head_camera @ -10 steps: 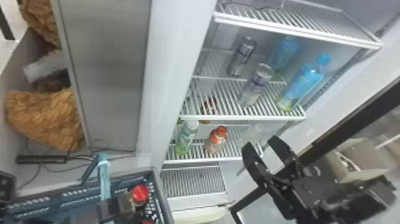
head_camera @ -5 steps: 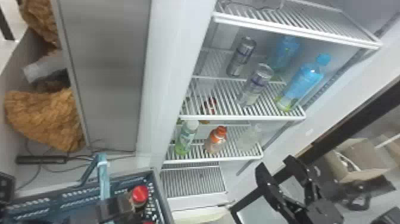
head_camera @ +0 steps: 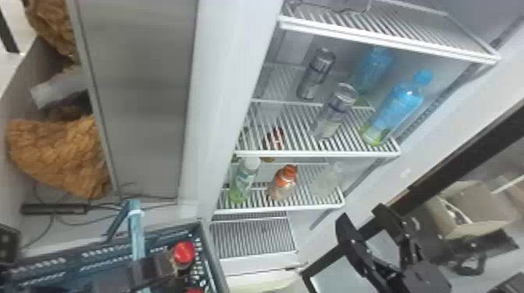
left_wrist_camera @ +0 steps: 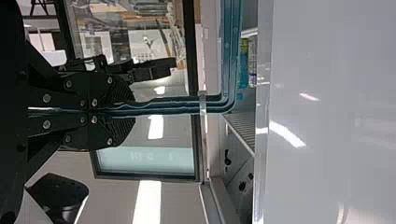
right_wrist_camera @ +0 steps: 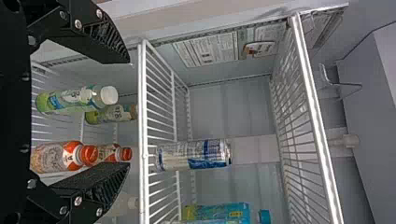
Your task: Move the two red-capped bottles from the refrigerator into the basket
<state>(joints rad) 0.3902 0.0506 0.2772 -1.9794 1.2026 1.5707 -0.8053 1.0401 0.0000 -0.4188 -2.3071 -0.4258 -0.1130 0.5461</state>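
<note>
left gripper point(left_wrist_camera: 126, 111) has jaws clamped on the handle point(left_wrist_camera: 173, 105), prob steadying the basket point(head_camera: 211, 255); red-capped bottle point(head_camera: 183, 252) plus another red cap point(head_camera: 195, 290) sit inside, lower left; right gripper point(head_camera: 363, 219), lower right, jaws wide, holds nothing

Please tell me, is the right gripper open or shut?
Open: in the right wrist view, the right gripper has its two fingers wide apart, holding nothing.
</note>
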